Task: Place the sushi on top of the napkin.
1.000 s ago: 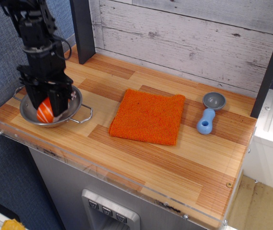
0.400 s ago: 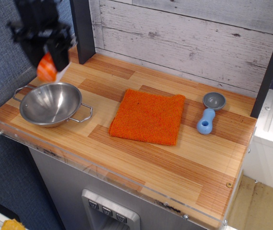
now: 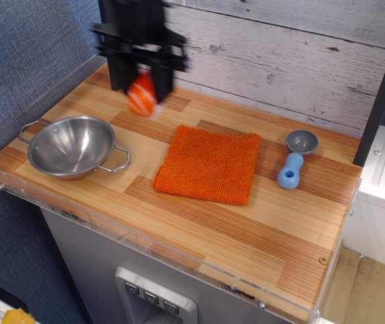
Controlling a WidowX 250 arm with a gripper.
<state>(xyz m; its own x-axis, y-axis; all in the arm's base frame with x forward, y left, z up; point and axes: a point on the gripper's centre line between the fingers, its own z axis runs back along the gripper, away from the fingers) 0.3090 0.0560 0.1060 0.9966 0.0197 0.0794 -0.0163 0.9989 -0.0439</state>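
Since the sushi [image 3: 141, 95] has to end up on the napkin [image 3: 209, 164], I've got my gripper [image 3: 140, 86] clamped on it up in the air, bowl [image 3: 71, 146] down to one side and the napkin just below on the other.

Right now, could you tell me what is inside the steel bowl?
Nothing shows inside the steel bowl: its shiny interior is bare all the way round, with no part covered. The sushi is held up in the gripper, apart from the bowl, short of the napkin.
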